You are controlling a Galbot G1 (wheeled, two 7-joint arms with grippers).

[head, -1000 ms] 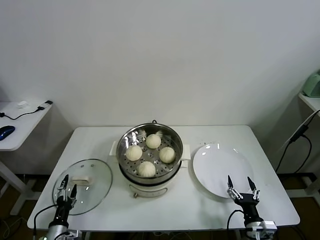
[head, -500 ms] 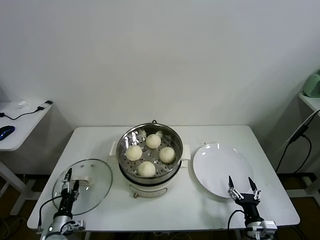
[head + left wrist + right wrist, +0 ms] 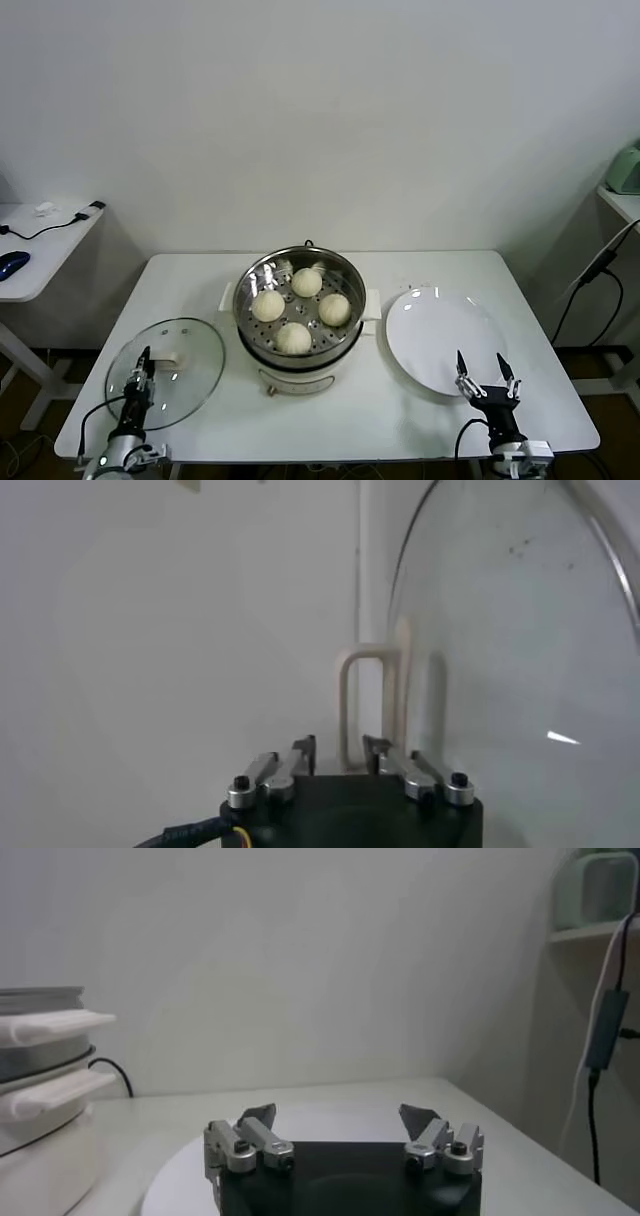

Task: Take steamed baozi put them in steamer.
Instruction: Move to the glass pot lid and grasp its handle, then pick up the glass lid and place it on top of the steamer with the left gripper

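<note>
Four cream-white baozi lie on the perforated tray inside the steel steamer at the table's middle. It also shows in the right wrist view. My left gripper is low at the front left, over the near edge of the glass lid. Its jaws are empty and stand a narrow gap apart, facing the lid's white handle. My right gripper is open wide and empty at the front right, at the near edge of the plate.
The white plate right of the steamer is bare; it also shows in the right wrist view. A side table with a mouse and cable stands far left. A shelf and hanging cables are at the far right.
My left gripper's fingers have drawn much closer together and shifted slightly right over the lid's edge. The right gripper, baozi and steamer have not moved.
</note>
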